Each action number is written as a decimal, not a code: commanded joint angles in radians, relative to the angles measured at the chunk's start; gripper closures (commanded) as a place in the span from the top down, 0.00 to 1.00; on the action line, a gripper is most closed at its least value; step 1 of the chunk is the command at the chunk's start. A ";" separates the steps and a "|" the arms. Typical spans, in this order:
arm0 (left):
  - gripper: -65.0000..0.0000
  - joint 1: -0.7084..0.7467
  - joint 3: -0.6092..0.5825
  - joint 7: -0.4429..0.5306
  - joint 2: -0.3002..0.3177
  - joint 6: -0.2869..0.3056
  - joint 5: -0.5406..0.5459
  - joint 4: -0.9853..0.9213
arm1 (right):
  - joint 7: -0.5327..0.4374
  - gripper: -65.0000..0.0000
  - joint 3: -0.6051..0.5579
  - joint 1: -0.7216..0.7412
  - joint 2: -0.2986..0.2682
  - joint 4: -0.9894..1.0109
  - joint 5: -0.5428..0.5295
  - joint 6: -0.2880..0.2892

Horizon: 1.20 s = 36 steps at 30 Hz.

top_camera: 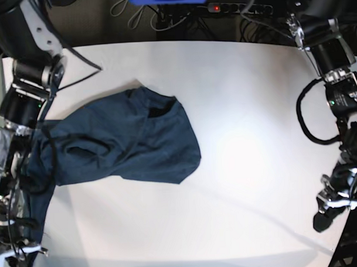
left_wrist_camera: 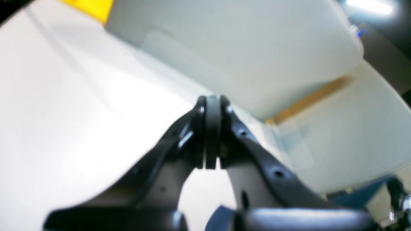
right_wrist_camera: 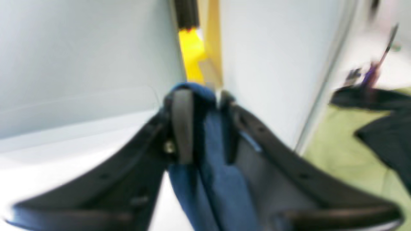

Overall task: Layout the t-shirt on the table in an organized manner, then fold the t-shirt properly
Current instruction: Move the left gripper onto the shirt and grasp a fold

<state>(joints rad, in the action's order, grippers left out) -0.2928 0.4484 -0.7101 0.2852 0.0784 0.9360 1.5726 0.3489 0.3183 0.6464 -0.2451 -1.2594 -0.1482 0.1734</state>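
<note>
My right gripper sits at the lower left of the base view, hard against the left edge of the table. In its wrist view a fold of the t-shirt runs up between my two fingers and curls over the tip of the left one, so the cloth is in the jaws; the jaws stand a little apart around it, and the picture is too blurred to say how firmly they pinch it. I would call it a grip on the fabric, with blue cloth hanging down through the middle of the frame.

My left gripper is closed, its two pads pressed flat together with nothing between them. In the base view it hangs at the lower right, near the table's right edge and well apart from the shirt. Its wrist view shows mostly white surfaces, with a strip of yellow at the upper left and a sliver of blue at the bottom.

The t-shirt lies on the left half of the table in the base view, crumpled and not spread out. Its main bulk is a dark navy mass in the centre left of the frame, with a rounded lobe reaching toward the middle of the table and a dark opening near its top. From there a narrower tail of cloth trails down and to the left, over the table's edge, toward my right arm.
</note>
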 commanded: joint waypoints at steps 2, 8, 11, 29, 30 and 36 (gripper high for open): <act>0.01 0.005 0.008 0.020 0.021 0.005 0.016 0.019 | -0.032 0.40 0.002 0.123 -0.020 0.129 0.000 0.001; 0.01 0.096 0.011 0.020 0.030 0.005 0.016 0.059 | -0.029 0.60 0.002 0.250 -0.059 0.403 0.002 -0.001; 0.01 0.123 0.007 0.020 0.022 0.005 0.016 0.081 | -0.026 0.69 0.002 0.206 -0.059 0.399 0.002 -0.001; 0.68 0.105 -0.584 0.030 -0.283 0.008 -0.018 -0.067 | -0.027 0.74 0.035 -0.638 -0.001 -0.475 -0.001 -0.001; 0.68 0.100 -0.609 0.031 -0.298 0.008 -0.031 -0.093 | -0.027 0.74 0.049 -0.658 0.017 -0.489 -0.001 -0.001; 0.68 0.105 -0.666 0.031 -0.349 0.008 -0.122 -0.160 | -0.026 0.74 0.114 -0.696 0.056 -0.506 -0.001 -0.001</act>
<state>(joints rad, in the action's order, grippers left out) -0.1707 -0.2142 -0.6956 -0.0502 0.0750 0.7971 1.3895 0.3546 0.4271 -0.0624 -0.1787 -1.7458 -0.1459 0.1757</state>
